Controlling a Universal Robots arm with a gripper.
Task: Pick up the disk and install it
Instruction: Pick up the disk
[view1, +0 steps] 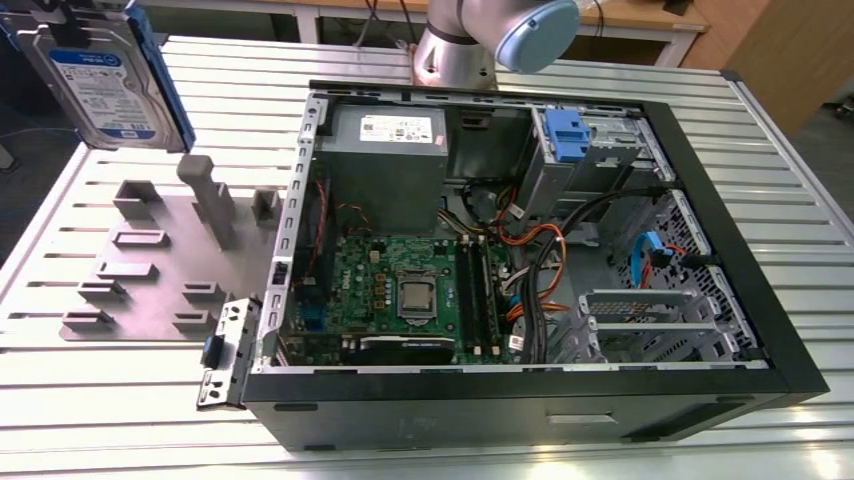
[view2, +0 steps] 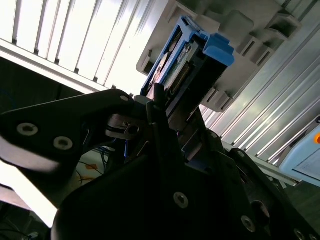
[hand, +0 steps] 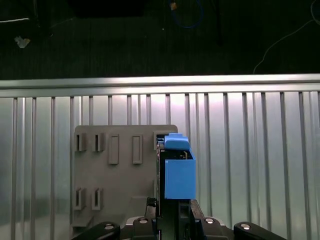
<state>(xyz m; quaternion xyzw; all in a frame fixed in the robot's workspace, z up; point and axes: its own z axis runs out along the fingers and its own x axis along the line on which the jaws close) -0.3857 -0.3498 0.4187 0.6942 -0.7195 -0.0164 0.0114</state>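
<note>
The pincer (hand: 172, 206) is clamped on the disk (hand: 177, 172). In both wrist views its dark fingers (view2: 156, 102) press on the two flat faces, and the blue frame sticks out past them. The disk hangs edge-on, clear of every surface. In the exterior view it sits high at that view's left, label side (view1: 107, 85) facing the camera. Below it lies a grey plate (hand: 115, 170) with upright pegs and slots, and the disk does not touch it. The plate rests on the ribbed metal table (view1: 107, 400). Further towards the exterior view's right stands the open computer case (view1: 787, 330), well apart from the disk, with the circuit board (view1: 400, 290), loose cables (view1: 534, 250) and a grey box (view1: 387, 150) inside. A broad blue latch (view1: 567, 135) lies flat on top of the drive bay, near the far side of the case. Judgement: the step in hand is carrying the held disk. The hold looks narrow against the disk's length, so smooth motion would guard against it twisting. The disk should stay clear of the plate's pegs, the case rim and the cables. It cannot be told from these views how deep the fingers reach.
</note>
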